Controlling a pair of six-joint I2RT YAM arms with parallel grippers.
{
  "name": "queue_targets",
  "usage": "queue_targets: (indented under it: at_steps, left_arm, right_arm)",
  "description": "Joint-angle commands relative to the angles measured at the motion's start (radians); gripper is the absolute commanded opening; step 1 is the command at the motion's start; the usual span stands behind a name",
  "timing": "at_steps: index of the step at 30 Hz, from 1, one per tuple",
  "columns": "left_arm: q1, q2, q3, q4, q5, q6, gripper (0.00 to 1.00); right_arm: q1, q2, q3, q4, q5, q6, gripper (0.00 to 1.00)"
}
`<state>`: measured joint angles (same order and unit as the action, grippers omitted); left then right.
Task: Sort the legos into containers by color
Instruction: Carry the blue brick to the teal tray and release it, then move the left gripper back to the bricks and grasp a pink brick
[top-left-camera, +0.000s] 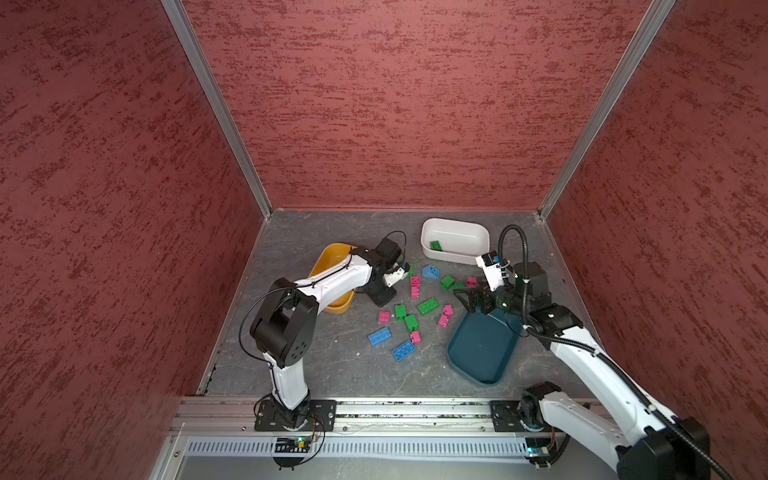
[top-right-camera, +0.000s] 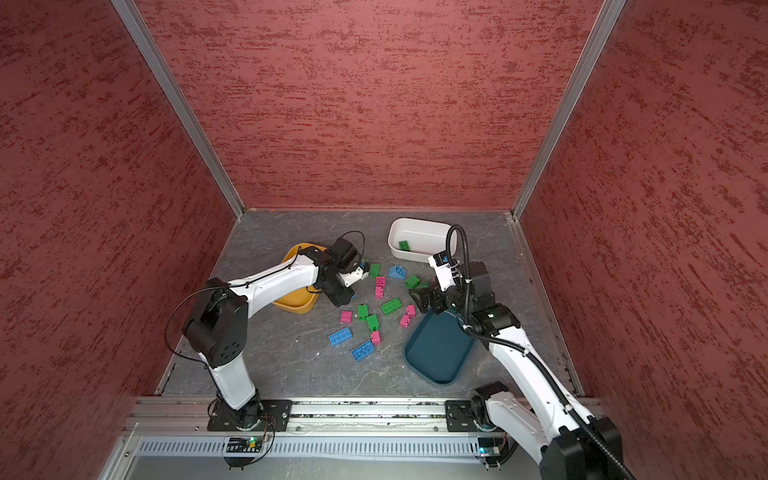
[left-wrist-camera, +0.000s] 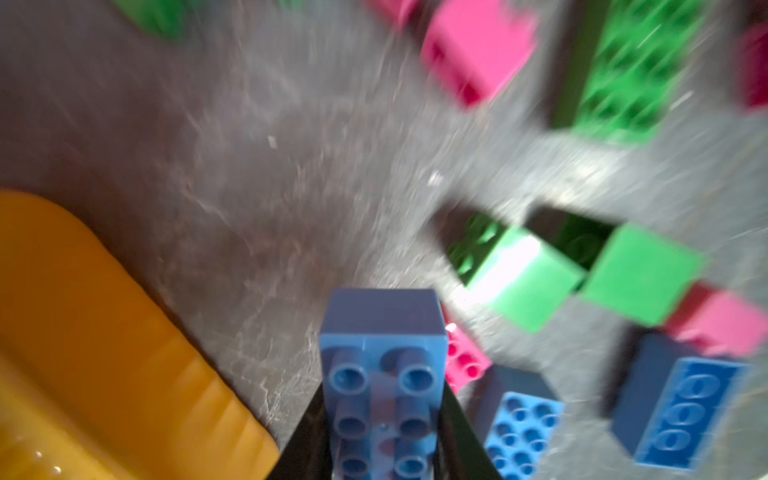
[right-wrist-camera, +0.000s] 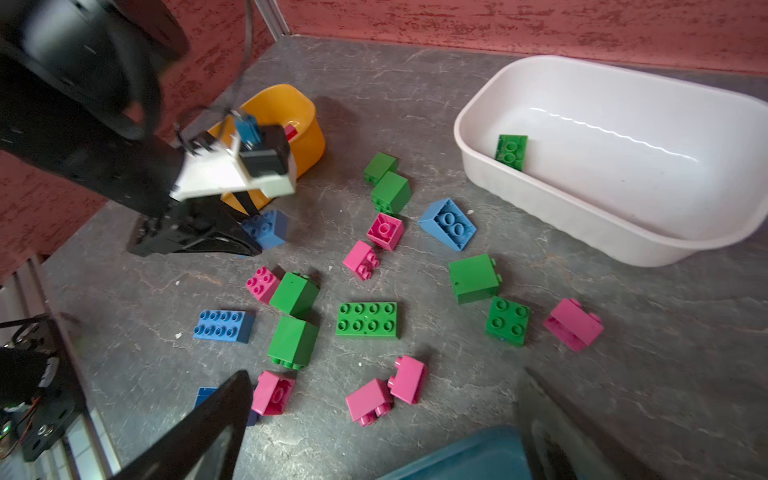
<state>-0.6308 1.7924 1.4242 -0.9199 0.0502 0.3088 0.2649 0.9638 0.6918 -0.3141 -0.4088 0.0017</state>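
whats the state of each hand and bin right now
left hand, shut on a blue brick
right hand, open, holding nothing
white bin, holds one green brick
yellow bin, a pink piece shows inside
teal bin, no brick seen inside
loose bricks, scattered between the bins

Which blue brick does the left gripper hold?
The long one by the orange bin, pinched in the left gripper; the sloped brick and two long bricks lie loose.
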Motion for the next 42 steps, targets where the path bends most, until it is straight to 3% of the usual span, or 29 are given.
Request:
queue_targets:
  at_steps: [1,12,21,24,27,29,35,42]
  left_arm:
    - [-0.049,-0.036,0.090,-0.038,0.103,-0.105,0.25]
    - [-0.282,0.077,0.262,0.098,0.269,-0.434,0.25]
    - [-0.415,0.174,0.190,0.345,0.265,-0.667,0.26]
    - [-0.423,0.200,0.174,0.357,0.243,-0.684,0.31]
    - [-0.420,0.194,0.163,0.350,0.235,-0.680,0.41]
    - [-0.414,0.168,0.157,0.339,0.231,-0.673,0.52]
    - [-0.385,0.045,0.115,0.268,0.237,-0.637,0.64]
    - [-0.296,-0.125,0.006,0.069,0.162,-0.558,0.66]
  right_arm:
    - [-0.041,-0.007,0.049,-0.042,0.047,0.028,0.99]
    - [-0.190,-0.018,0.076,-0.139,0.013,0.095,0.99]
    - [-0.261,-0.042,0.054,-0.176,0.015,0.105,0.99]
    - [-0.264,-0.043,0.052,-0.175,0.001,0.103,0.99]
    - [-0.263,-0.046,0.051,-0.173,-0.021,0.099,0.99]
    - [-0.263,-0.048,0.049,-0.162,-0.046,0.101,0.99]
    - [-0.263,-0.039,0.049,-0.151,-0.113,0.095,0.99]
    - [-0.261,-0.033,0.040,-0.117,-0.220,0.109,0.99]
